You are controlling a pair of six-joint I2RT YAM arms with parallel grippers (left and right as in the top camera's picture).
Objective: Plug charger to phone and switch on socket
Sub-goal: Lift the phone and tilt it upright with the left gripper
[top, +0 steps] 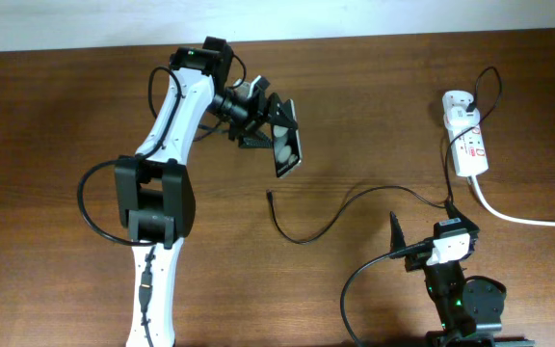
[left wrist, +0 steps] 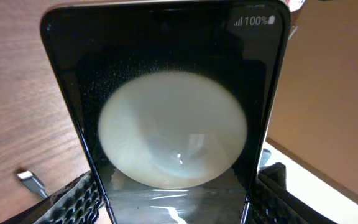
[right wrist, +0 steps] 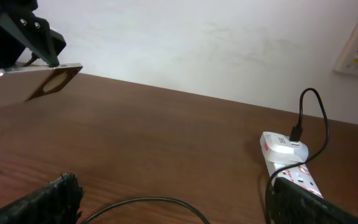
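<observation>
My left end effector (top: 270, 130) clamps the phone (top: 288, 146) near the worktop's (top: 56, 116) far edge; my right end effector (top: 422, 236) sits apart, empty.

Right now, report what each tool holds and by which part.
Left tool grips the phone by its side edges near one end, lifted; right tool holds nothing.

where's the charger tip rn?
Overhead view: the charger tip lies loose on the table near centre, just below the phone held in the left end effector.
</observation>
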